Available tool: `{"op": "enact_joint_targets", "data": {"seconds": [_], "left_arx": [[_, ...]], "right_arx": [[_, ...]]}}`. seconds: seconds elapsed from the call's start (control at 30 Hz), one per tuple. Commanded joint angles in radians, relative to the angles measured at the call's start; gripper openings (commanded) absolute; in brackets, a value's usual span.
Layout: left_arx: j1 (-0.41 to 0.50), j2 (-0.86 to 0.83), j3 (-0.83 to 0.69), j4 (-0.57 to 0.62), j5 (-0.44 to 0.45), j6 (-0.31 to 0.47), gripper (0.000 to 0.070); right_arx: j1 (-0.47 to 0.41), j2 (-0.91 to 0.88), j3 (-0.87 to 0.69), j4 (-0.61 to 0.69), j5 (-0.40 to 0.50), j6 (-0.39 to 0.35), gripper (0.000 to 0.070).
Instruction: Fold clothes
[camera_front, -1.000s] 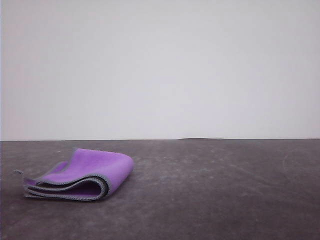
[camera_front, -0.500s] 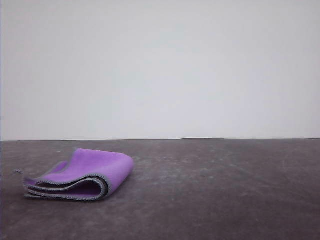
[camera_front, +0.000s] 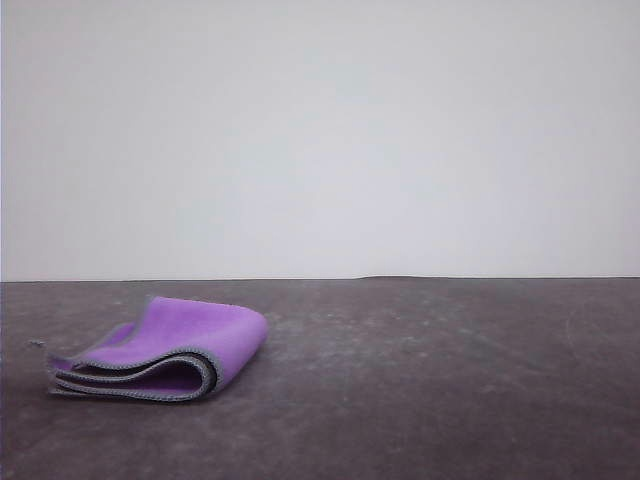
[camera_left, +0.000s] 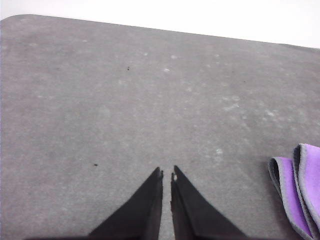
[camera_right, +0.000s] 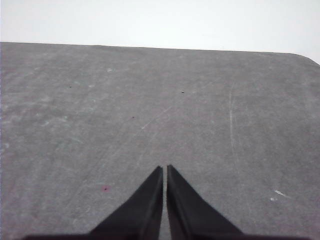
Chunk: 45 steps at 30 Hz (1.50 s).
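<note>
The clothes (camera_front: 165, 350) are one small cloth, folded into a loose stack with its purple face up and grey stitched edges toward me, lying on the left of the dark table (camera_front: 430, 380). In the left wrist view a corner of the clothes (camera_left: 299, 187) shows off to the side of my left gripper (camera_left: 166, 173), which is shut with nothing between its black fingers and hangs over bare table. My right gripper (camera_right: 165, 167) is shut too, empty, above bare table surface.
The dark grey table top (camera_right: 200, 110) carries faint scuffs and specks. Its far edge (camera_left: 150, 27) meets a plain white wall (camera_front: 320, 130).
</note>
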<state>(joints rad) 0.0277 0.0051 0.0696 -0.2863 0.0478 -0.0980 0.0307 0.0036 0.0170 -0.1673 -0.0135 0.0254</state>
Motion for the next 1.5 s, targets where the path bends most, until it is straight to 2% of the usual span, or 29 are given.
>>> {"op": "enact_joint_targets", "data": {"seconds": [0.0, 1.47], "left_arx": [[-0.002, -0.002, -0.02, -0.006, -0.004, 0.0, 0.0017], [-0.002, -0.002, -0.02, -0.005, -0.004, 0.0, 0.0017]], "right_arx": [[-0.002, 0.0, -0.005, 0.013, 0.004, -0.006, 0.0006], [-0.002, 0.0, -0.005, 0.013, 0.004, -0.006, 0.0006]]}}
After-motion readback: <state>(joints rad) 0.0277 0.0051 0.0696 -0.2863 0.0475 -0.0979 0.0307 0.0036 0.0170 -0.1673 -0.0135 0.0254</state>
